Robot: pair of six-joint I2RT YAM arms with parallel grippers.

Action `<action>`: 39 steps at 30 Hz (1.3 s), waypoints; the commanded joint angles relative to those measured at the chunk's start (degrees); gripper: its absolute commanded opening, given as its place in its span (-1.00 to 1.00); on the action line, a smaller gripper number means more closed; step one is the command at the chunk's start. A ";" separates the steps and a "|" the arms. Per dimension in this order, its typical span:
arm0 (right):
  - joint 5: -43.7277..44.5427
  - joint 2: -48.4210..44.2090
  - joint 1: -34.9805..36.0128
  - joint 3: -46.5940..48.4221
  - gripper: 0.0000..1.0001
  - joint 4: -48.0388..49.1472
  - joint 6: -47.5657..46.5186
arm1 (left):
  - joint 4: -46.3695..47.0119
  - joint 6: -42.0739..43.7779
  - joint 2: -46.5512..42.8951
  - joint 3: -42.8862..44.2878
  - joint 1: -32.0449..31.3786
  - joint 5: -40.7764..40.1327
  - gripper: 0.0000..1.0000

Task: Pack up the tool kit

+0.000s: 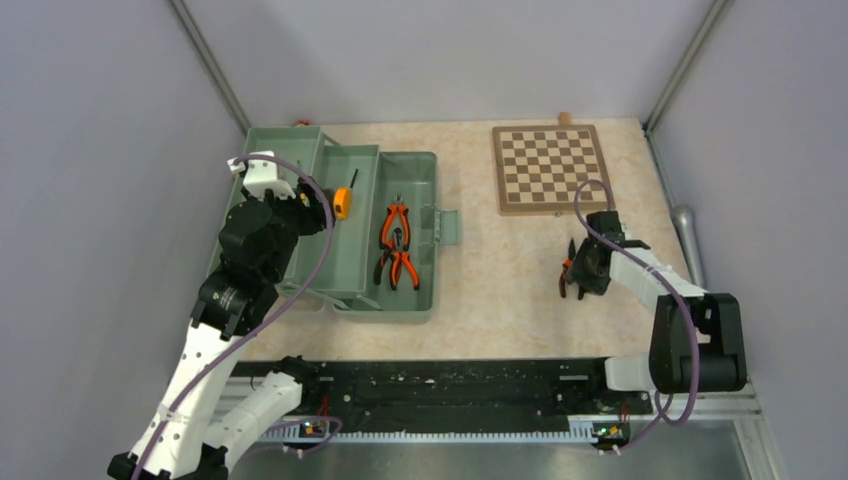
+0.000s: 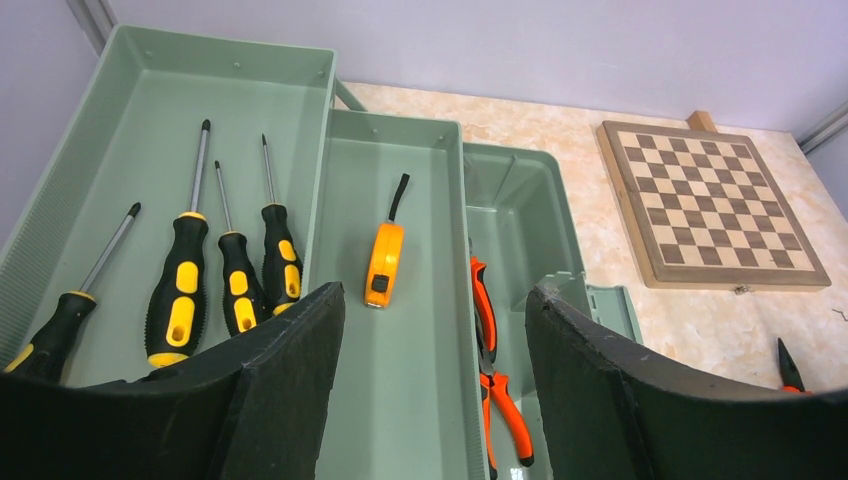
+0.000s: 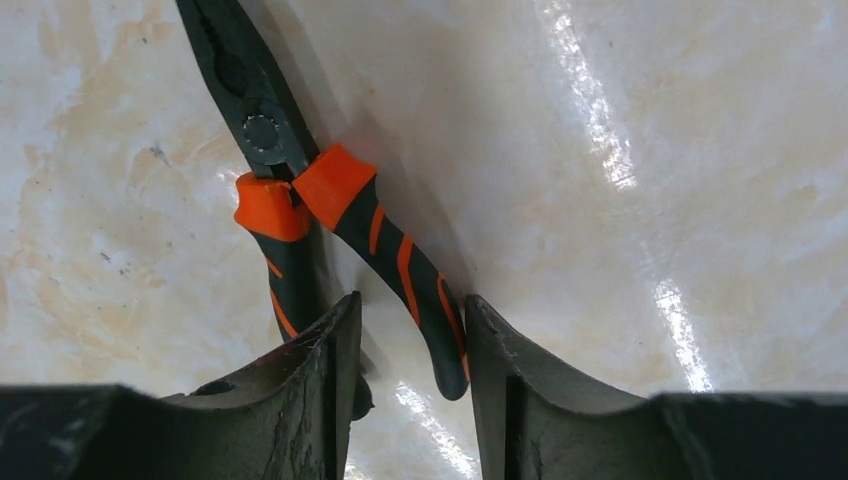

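There is one toolbox (image 1: 425,200), split into three compartments. The screwdrivers (image 2: 180,290) number four, all with yellow-and-black handles. There is one orange tape measure (image 2: 384,262). The pliers (image 1: 396,226) number three: two in the toolbox and one on the tabletop (image 1: 480,290). There is one chessboard (image 1: 549,167). There are two arms (image 1: 200,370), each ending in one hand: left hand (image 2: 435,295) and right hand (image 3: 410,310).

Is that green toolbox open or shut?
Open. The toolbox shows its insides uncovered: screwdrivers, a tape measure and pliers lie in plain view.
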 commanded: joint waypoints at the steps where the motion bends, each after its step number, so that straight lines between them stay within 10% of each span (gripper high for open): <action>1: -2.18 2.67 2.07 0.94 -0.19 2.51 -0.80 | 3.83 0.26 0.29 0.78 -0.18 -0.21 0.43; 15: 1.42 2.18 8.39 6.84 -1.00 1.12 -2.36 | 3.91 0.44 0.69 1.41 -0.18 -0.04 0.43; 39: 4.01 13.83 39.78 50.42 -1.00 -5.99 -1.52 | 3.23 0.44 0.18 1.50 -0.14 -0.32 0.42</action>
